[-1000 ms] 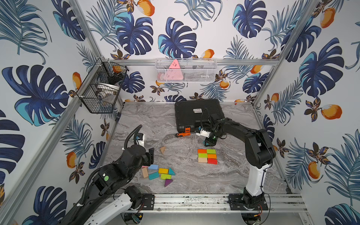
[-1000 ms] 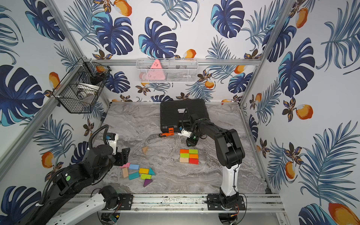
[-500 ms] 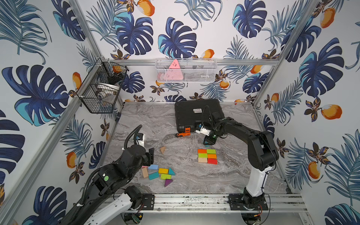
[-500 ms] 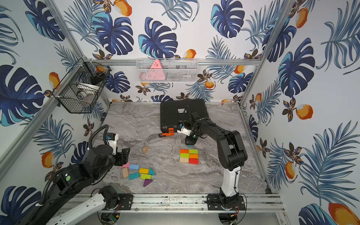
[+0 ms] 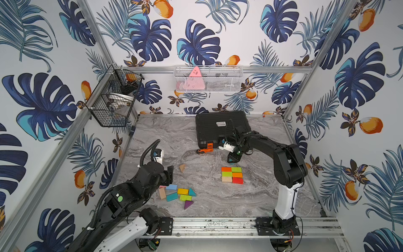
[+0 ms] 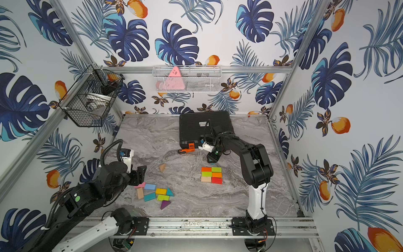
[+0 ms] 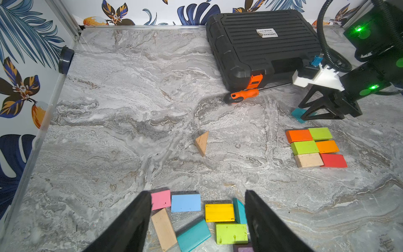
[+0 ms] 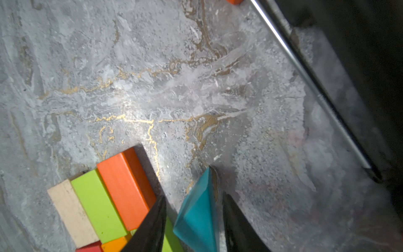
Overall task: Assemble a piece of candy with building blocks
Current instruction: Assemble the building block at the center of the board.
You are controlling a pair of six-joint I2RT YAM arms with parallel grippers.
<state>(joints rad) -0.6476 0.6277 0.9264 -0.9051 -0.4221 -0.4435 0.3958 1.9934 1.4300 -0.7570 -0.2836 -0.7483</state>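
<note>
Inside wall basket — pink triangle

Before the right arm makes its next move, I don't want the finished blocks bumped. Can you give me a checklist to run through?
1. The teal triangular block sits between the right tool's fingers: ok.
2. Firm grip on it: not ok, a gap shows beside one finger.
3. Triangle joined to the six-block rectangle: not ok, bare table lies between them.
4. Rectangle's blocks flush together: ok.
5. The orange-handled screwdriver apart from the right tool: ok.
6. The left tool open, hovering over the loose blocks: ok.
</note>
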